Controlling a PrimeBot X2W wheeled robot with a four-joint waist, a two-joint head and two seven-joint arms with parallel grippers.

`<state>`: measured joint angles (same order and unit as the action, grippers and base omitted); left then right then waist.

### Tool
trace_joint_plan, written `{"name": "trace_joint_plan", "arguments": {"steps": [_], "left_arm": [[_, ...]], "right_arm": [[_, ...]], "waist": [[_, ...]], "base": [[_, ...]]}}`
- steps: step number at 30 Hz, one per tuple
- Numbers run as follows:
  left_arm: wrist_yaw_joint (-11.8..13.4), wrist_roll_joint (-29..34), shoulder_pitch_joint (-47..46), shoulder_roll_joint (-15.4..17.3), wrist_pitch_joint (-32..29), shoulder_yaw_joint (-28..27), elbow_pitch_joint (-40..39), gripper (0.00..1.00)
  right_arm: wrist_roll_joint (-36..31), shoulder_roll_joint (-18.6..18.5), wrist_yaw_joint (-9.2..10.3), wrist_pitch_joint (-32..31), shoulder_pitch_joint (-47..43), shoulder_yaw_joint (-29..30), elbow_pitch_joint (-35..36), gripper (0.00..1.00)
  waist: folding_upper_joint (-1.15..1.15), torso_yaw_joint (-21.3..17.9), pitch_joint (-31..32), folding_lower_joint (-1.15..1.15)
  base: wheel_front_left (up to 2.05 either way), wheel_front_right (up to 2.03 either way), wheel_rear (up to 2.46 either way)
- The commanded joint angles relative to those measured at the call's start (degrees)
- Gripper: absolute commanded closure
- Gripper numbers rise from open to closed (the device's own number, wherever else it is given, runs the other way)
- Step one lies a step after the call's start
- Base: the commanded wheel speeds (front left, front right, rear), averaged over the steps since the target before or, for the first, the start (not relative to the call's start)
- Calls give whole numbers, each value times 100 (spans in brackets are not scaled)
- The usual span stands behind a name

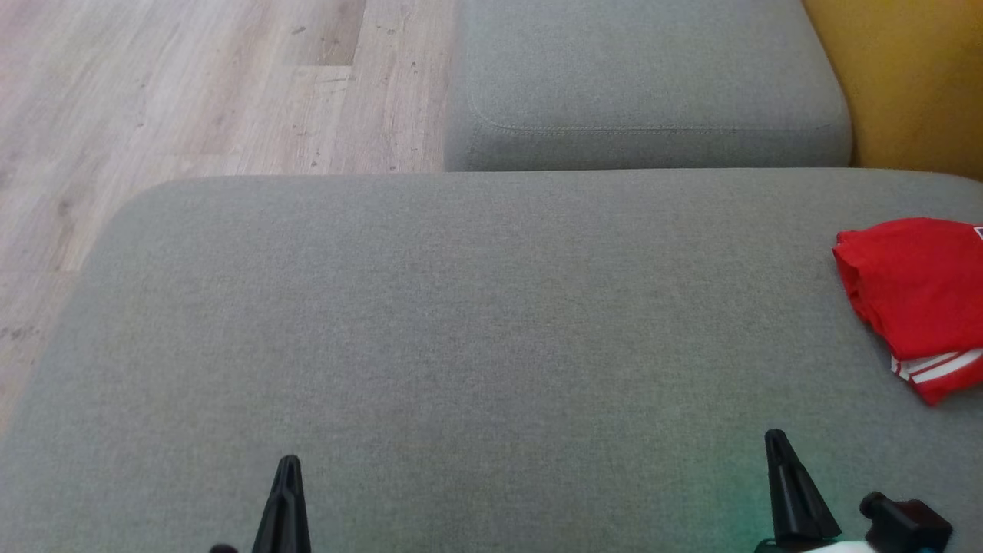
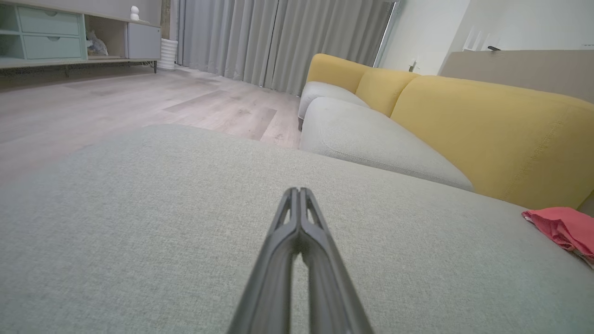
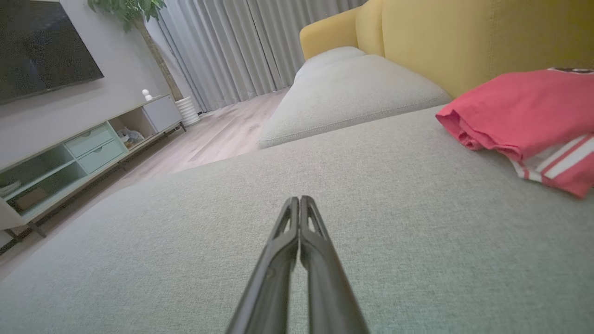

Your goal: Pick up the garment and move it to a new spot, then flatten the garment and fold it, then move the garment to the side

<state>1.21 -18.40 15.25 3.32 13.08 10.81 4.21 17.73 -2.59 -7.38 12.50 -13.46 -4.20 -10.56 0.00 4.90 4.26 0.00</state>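
Grey seat cushion point(image 1: 461, 322) spreads before us; the red garment point(image 1: 918, 296) lies loosely folded on its right side. Our left gripper point(image 1: 289, 465) and right gripper point(image 1: 776, 442) are both closed, holding nothing. Soft, light cloth, we judge; best pinched at its thick left fold.

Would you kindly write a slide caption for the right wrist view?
Right claw, shut and empty, points across the grey sofa cushion, with the folded red garment lying ahead to its right.

Grey sofa point(image 1: 461, 322) w/ yellow backs point(image 2: 487, 134), wood floor point(image 1: 192, 92) (grey curtains point(image 2: 278, 41)).
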Motion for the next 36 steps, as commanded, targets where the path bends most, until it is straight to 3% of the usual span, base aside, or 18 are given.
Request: {"name": "trace_joint_plan", "arguments": {"steps": [1,36], "left_arm": [[-33,-147,-290,48,-36,-100,-146,100],[-308,-2601,-884,134,-525,-463,223,100]], "right_arm": [[166,-66,-1,-29,287,34,157,100],[2614,-152,-5,-520,816,232,3,100]], "waist": [[0,-5,-5,0],[0,-160,-146,0]], "base": [[0,0,0],[0,0,0]]}}
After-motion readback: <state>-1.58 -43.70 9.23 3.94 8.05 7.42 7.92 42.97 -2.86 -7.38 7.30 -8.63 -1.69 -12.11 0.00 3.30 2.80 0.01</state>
